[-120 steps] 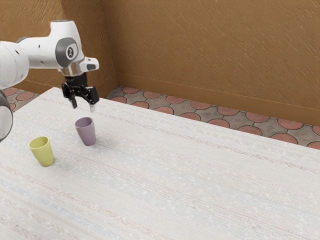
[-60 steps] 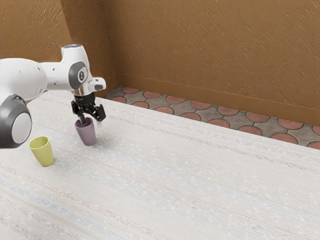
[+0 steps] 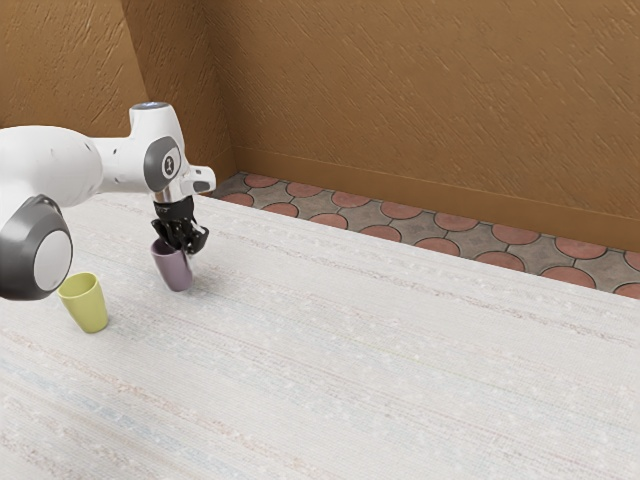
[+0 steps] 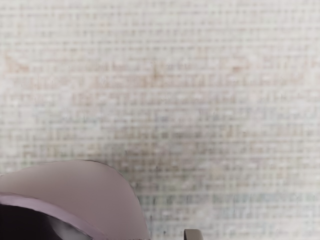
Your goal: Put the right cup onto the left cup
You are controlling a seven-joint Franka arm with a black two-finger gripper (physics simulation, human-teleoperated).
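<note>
Have the gripper (image 3: 181,248) low at the mouth of the purple cup (image 3: 175,274), with black linkage in front of part of the rim in the exterior view. Cannot tell from here whether to call the grip wide, narrow or closed on the cup. Perhaps touching at the rim, to judge by the overlap, but too dark and crowded there to be sure.

Find the purple cup upright on the table (image 3: 390,350), base down on the pale, woven-looking surface, to the exterior view's right of the yellow cup (image 3: 86,304) and a little farther from that camera. See the yellow cup upright too, mouth up, near the purple one but apart from it. Not yet stacked.

In the wrist view, see the purple cup close under the hand, with smooth outer wall, curved lip and dark inside, and pale weave beside it.

Follow the white arm (image 3: 60,160) in from the exterior view's left, then down through the dark wrist to the purple cup. Beyond the table's far edge, notice the floor (image 3: 402,211) with round reddish tiles set among grey ones, and behind that the rough brown wall (image 3: 420,100).
</note>
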